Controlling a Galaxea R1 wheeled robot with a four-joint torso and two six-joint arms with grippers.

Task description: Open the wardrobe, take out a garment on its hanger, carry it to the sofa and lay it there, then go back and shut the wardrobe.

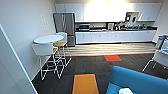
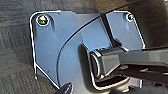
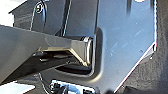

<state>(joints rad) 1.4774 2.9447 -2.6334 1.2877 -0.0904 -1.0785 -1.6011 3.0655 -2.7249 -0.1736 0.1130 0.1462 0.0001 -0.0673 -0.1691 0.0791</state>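
Note:
The bright blue sofa [image 1: 138,81] fills the lower right of the head view, its rounded back towards the kitchen. A small white patch [image 1: 125,91] lies on its seat at the picture's lower edge; too little of it shows to tell what it is. In both wrist views the robot's own grey plate and jointed bar hang over dark carpet.
An orange carpet tile lies flat in the dark carpet left of the sofa. A round white high table [image 1: 48,39] with white and yellow stools stands by the left wall. A white slanted panel [image 1: 11,75] is close at lower left. A white chair [image 1: 160,58] is at the right, and kitchen counters [image 1: 115,36] and a steel fridge [image 1: 64,27] are beyond.

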